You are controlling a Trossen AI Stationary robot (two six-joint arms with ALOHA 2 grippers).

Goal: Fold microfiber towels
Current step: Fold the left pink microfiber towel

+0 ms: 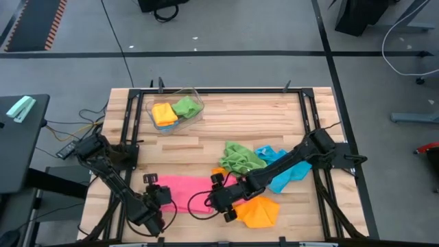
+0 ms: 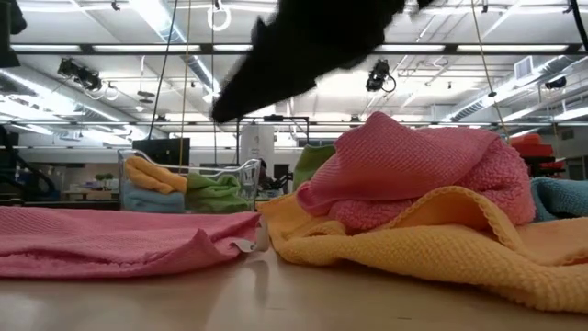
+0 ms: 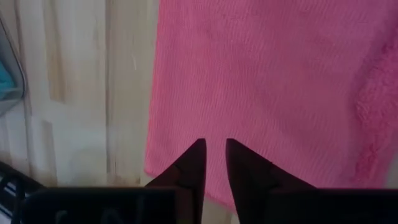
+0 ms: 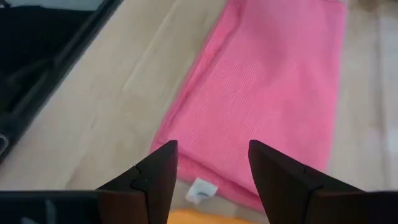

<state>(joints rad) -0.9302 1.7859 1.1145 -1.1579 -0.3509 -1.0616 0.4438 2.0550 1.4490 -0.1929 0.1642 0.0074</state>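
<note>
Pink towel (image 1: 186,186) flat near the surface's front edge, left fingers (image 3: 213,163) nearly closed over it, right fingers (image 4: 211,163) open above, both empty

Left tool (image 3: 214,163) low with fingers narrowly parted, right tool (image 4: 213,163) half open, both arms bent inward.

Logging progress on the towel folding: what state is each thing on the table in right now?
Pink towel: folded in half, lying flat.
Orange towel: crumpled, loose.
Green towel: crumpled in the pile.
Blue towel: crumpled, partly under the right arm.
Clear bin: upright, holding a folded orange and a green towel.
Left hand: over the pink towel's edge, fingers slightly apart, gripping nothing.
Right hand: open above the pink towel's tagged end.
</note>
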